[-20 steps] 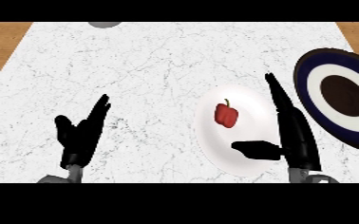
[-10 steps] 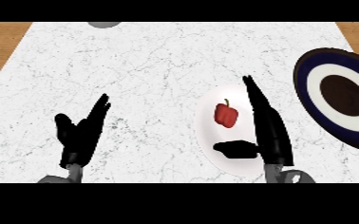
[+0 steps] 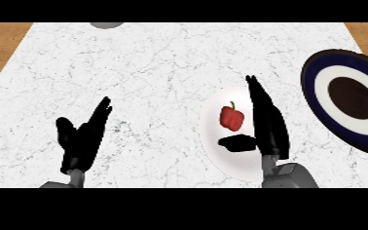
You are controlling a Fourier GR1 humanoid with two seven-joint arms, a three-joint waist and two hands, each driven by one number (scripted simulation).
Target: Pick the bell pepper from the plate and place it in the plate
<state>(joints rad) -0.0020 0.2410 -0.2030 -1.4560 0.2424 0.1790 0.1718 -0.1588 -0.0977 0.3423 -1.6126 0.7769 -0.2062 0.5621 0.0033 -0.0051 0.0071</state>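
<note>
A red bell pepper lies on a white plate right of the counter's middle. My right hand stands open over that plate, straight fingers just right of the pepper and the thumb just below it, not closed on it. At the right edge sits a dark blue plate with a white ring and a dark centre. My left hand rests open at the lower left, fingers up.
The counter top is white marble with wooden edges at the far corners. A grey round object shows partly at the top edge.
My right hand has slid left across the white plate, so its fingers and thumb now flank the pepper. The pepper and my left hand have not moved.
</note>
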